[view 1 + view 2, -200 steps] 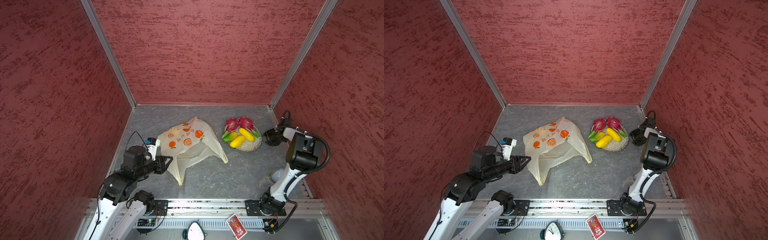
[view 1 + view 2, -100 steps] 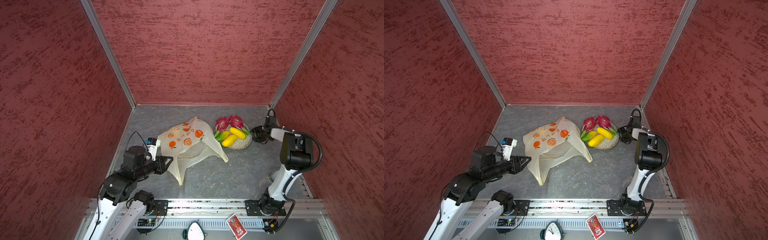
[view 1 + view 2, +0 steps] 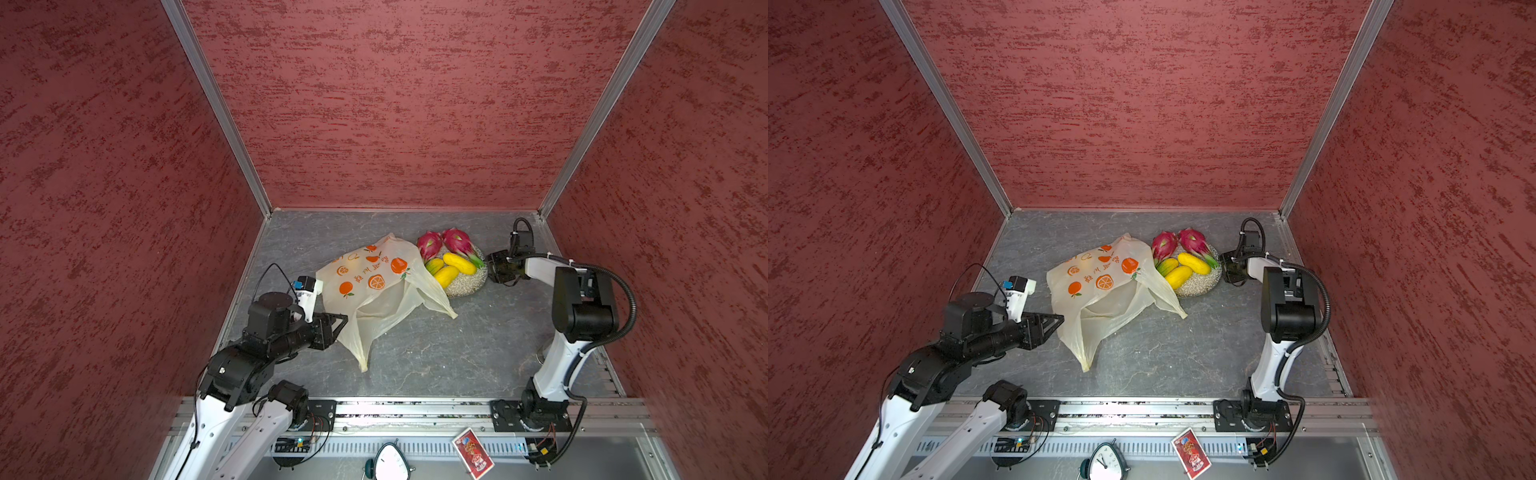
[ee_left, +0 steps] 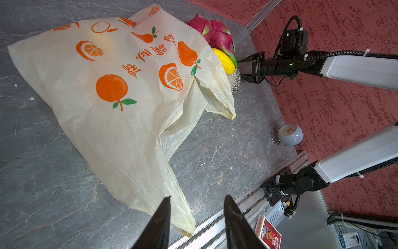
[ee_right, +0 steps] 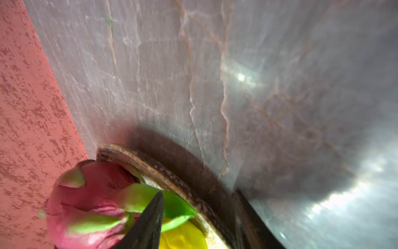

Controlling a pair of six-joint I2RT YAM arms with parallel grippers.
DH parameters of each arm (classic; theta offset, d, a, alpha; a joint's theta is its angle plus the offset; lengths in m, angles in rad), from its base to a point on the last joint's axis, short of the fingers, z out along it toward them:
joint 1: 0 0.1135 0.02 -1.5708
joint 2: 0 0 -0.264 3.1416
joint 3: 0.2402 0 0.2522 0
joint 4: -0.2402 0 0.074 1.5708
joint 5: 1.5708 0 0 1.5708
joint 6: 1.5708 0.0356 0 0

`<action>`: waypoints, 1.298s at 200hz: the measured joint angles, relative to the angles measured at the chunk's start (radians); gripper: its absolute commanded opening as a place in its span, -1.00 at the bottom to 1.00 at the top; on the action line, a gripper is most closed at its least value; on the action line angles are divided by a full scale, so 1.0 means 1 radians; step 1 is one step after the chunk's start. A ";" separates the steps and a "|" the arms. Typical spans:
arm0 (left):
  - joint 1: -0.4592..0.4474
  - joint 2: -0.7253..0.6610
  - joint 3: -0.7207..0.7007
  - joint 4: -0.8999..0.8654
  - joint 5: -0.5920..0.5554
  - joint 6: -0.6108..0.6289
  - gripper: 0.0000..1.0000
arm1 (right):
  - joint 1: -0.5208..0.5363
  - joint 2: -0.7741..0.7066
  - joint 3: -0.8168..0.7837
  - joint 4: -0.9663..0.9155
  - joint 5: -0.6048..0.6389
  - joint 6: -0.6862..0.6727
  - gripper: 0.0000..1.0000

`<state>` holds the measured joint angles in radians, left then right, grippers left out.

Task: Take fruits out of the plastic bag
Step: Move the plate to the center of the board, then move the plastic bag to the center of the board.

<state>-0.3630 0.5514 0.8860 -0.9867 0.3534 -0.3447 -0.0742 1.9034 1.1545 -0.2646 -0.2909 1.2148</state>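
Observation:
The plastic bag (image 3: pixel 374 282) (image 3: pixel 1100 286) (image 4: pixel 120 97) lies slumped on the grey floor, its mouth facing the front; what it holds is hidden. On a speckled plate (image 3: pixel 469 282) (image 3: pixel 1200 284) touching the bag's right side lie two pink dragon fruits (image 3: pixel 430 243) (image 5: pixel 90 194) and yellow mangoes (image 3: pixel 459 264) (image 4: pixel 225 61). My right gripper (image 3: pixel 492 268) (image 4: pixel 243 69) (image 5: pixel 199 193) is open at the plate's right rim, which runs between its fingers. My left gripper (image 3: pixel 343 322) (image 4: pixel 197 198) hovers open over the bag's front handle, gripping nothing.
A small blue-grey round pot (image 4: pixel 289 134) stands on the floor near the right arm's base. Red walls enclose the floor on three sides. Past the front rail lie a red card pack (image 3: pixel 473 453) and a clock (image 3: pixel 388 465).
The plate with its fruits has slid left until it touches the bag, and my right gripper moved with it. Its jaws have spread wider. The left arm has not moved.

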 measured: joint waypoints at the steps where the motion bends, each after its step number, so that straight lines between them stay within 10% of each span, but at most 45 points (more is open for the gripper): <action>1: -0.002 0.000 0.000 0.000 -0.001 0.000 -0.15 | 0.000 -0.002 0.000 -0.005 0.003 -0.003 0.27; 63: 0.023 0.168 0.008 0.000 0.013 0.009 0.17 | -0.049 -0.345 -0.132 -0.132 0.076 -0.307 0.31; 119: 0.464 0.528 0.050 0.027 0.262 0.038 0.27 | 0.009 -0.684 -0.480 -0.122 -0.058 -0.497 0.26; 259: 0.497 1.179 0.361 0.289 0.105 -0.104 0.35 | 0.013 -0.831 -0.796 0.089 -0.203 -0.568 0.26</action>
<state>0.1345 1.7306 1.2472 -0.6979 0.4583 -0.4488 -0.0612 1.0725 0.3588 -0.1753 -0.4942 0.6464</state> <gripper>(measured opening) 0.681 0.629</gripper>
